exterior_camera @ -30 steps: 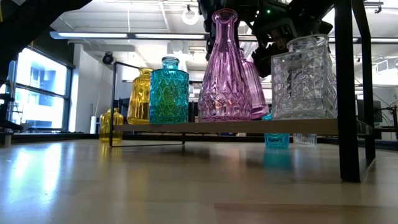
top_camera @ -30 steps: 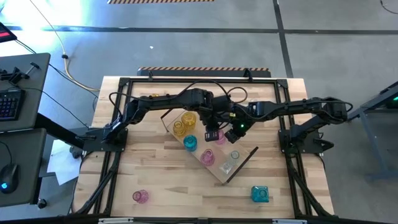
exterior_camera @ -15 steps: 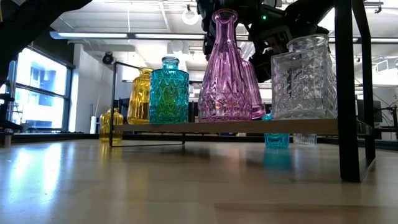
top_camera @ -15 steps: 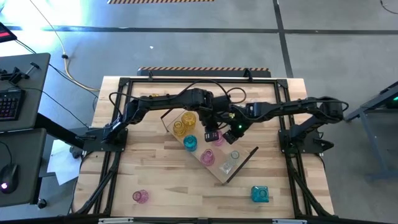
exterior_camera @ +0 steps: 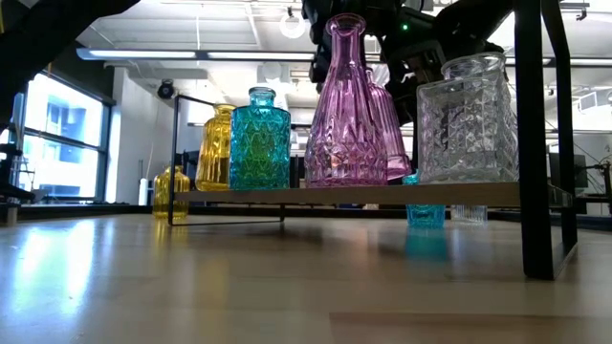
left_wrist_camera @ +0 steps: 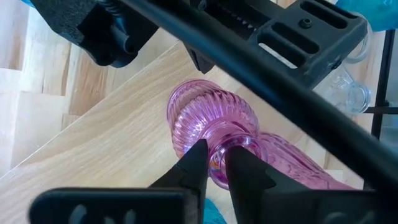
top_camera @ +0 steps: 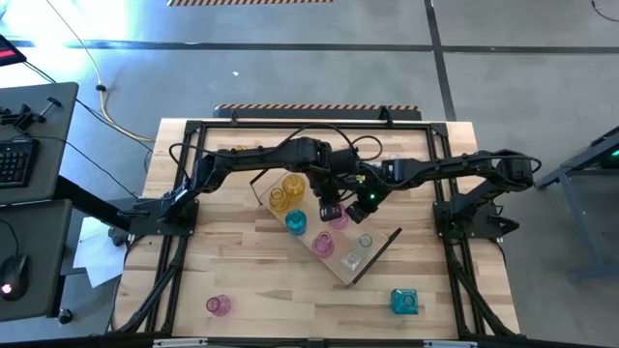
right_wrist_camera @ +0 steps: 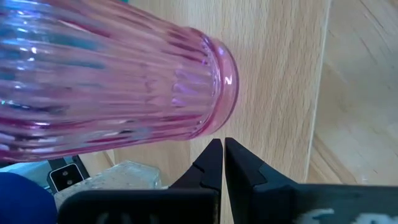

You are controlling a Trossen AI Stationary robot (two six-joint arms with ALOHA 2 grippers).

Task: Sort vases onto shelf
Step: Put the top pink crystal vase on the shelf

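Since a second ago almost nothing has shifted: both arms stay bunched over the middle of the long light-wood shelf (top_camera: 334, 253) with its thin black frame loops, and only the left gripper (left_wrist_camera: 212, 163) has eased a little around the neck of the ribbed pink glass vase (left_wrist_camera: 208, 121).

Seen from the left wrist, its two dark fingers (left_wrist_camera: 194, 163) sit on either side of that narrow neck, close to the glass; whether they still pinch it or have just let go cannot be told. The ribbed vase stands on the board near its centre, at about 3 o'clock from the teal-blue diamond-cut bottle (top_camera: 295, 223) in the high view.

The right gripper (right_wrist_camera: 223, 151) has its fingers pressed flat together with nothing between them, its tips just beside the base of the same pink vase, over bare wood.

In the level view the shelf carries, from 9 o'clock toward 3 o'clock, an amber-yellow vase (exterior_camera: 215, 148), the teal bottle, a tall pink faceted flask (exterior_camera: 344, 110) and a clear cut-glass square jar (exterior_camera: 466, 119), with the ribbed pink vase partly hidden behind the flask.

On the slatted tabletop (top_camera: 251, 280), off the shelf, a small pink vase (top_camera: 219, 305) lies at 7 o'clock and a teal-blue square vase (top_camera: 403, 302) at 5 o'clock.
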